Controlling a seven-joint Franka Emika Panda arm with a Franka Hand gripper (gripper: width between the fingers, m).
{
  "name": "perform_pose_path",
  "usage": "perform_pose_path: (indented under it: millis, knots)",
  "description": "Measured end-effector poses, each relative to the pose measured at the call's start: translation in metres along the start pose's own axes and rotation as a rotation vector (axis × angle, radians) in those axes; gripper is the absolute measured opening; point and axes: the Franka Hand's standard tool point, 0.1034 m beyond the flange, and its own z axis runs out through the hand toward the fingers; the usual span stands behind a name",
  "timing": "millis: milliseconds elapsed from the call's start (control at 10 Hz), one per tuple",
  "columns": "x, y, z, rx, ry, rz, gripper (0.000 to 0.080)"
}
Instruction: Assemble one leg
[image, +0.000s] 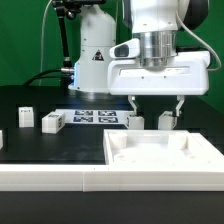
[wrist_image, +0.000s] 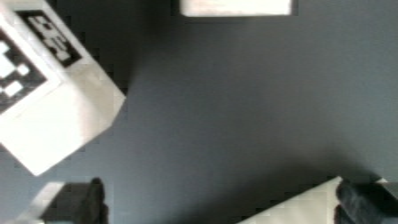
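my gripper (wrist_image: 217, 203) hangs open, holding nothing. the leg (wrist_image: 50, 95) lies outside the gap, off toward one finger, its long axis skewed to my closing line.

Wrist view blurred; leg (wrist_image: 54, 100) cut by edge.

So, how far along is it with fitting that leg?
Nothing looks done: the leg lies loose on the table, apart from the square rimmed piece. Nothing is in hand; the gripper hangs open and empty above the table. Left: probably grasping a leg and fitting it.
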Motion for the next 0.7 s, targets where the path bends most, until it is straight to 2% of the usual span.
perform_pose_path:
  millis: [200, 400, 700]
  knots:
    - [-0.007, -0.003, 0.002, -0.006, -0.016, -0.012, 0.0649]
    - [-0.02, 0.0, 0.003, -0.04, -0.153, -0.036, 0.0649]
    - [-0.02, 0.0, -0.007, -0.053, -0.354, -0.046, 0.0649]
